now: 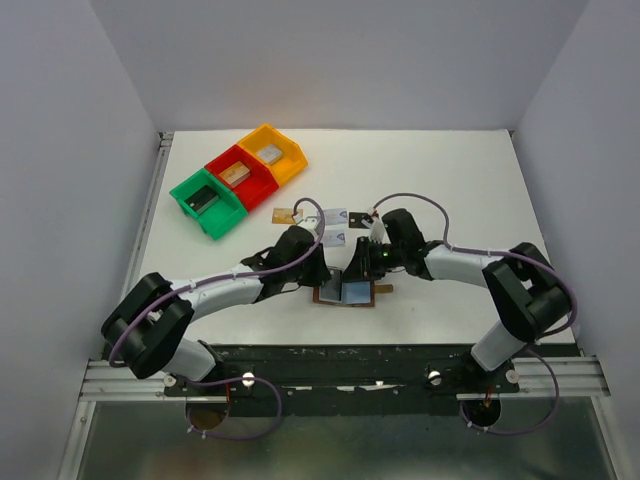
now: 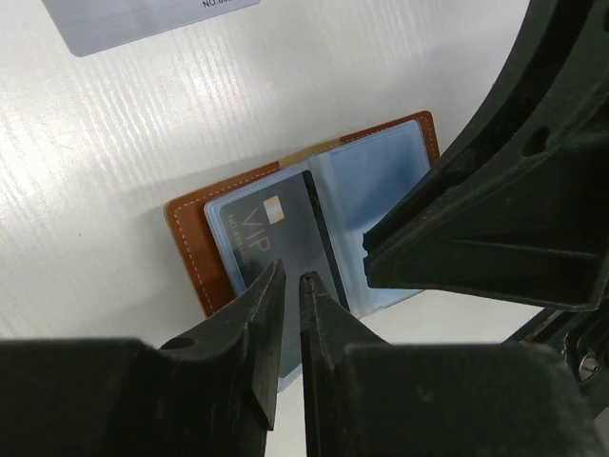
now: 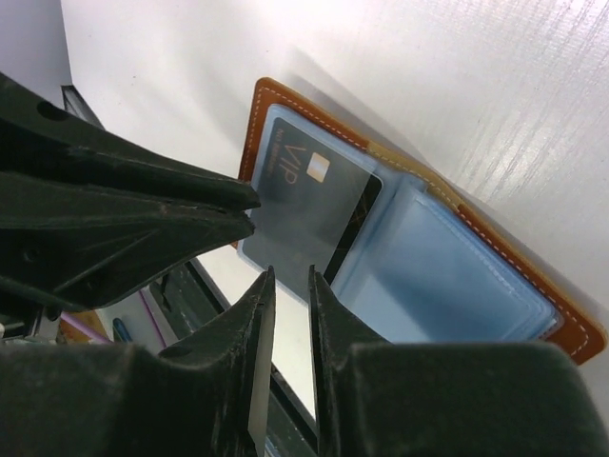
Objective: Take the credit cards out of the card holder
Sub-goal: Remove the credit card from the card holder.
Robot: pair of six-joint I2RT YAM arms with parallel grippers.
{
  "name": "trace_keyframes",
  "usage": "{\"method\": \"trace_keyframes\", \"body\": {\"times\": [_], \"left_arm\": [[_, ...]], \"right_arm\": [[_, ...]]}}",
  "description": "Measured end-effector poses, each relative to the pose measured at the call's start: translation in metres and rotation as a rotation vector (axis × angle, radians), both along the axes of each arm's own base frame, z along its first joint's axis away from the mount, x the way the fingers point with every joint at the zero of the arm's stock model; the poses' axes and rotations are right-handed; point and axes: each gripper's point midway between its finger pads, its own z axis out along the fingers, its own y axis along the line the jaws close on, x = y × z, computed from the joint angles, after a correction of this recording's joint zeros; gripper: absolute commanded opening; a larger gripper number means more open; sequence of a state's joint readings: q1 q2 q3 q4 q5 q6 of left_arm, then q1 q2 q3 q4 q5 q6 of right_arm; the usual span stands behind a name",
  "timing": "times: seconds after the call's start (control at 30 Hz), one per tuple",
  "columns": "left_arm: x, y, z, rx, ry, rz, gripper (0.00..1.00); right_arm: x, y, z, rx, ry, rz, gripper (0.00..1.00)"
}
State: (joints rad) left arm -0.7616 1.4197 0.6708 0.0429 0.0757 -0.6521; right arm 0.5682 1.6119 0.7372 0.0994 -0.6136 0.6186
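We saw the card holder [image 1: 355, 291] open on the table [image 1: 450, 180], black card [image 2: 271, 238] in its sleeve, left gripper [image 2: 290, 281] and right gripper [image 3: 287, 276] at its edge, jaws nearly together, whether clamped we could not tell.

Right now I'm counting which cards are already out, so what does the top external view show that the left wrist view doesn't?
Only the top external view: the green bin, red bin and yellow bin, the gold-tan card, and two silvery cards on the table rather than one. Only the left wrist view: the VIP print on the black card in a sleeve of the card holder, with the left gripper at its near edge. Both: the open brown holder, blue inside, and a silvery card beyond it.
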Motion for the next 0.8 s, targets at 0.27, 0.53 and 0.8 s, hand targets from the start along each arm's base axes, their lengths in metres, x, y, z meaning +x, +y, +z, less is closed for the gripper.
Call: {"method": "trace_keyframes", "body": {"times": [0.27, 0.53, 0.8], "left_arm": [[-0.001, 0.005, -0.02, 0.04, 0.029, 0.016, 0.24], [-0.003, 0.008, -0.032, 0.048, 0.049, 0.033, 0.24], [-0.002, 0.008, -0.032, 0.042, 0.044, 0.043, 0.24]], "right_arm": [[0.0, 0.002, -0.019, -0.01, 0.04, 0.002, 0.28], [-0.001, 0.002, -0.03, -0.02, 0.061, 0.004, 0.31], [-0.001, 0.003, -0.033, -0.014, 0.067, 0.01, 0.33]]}}
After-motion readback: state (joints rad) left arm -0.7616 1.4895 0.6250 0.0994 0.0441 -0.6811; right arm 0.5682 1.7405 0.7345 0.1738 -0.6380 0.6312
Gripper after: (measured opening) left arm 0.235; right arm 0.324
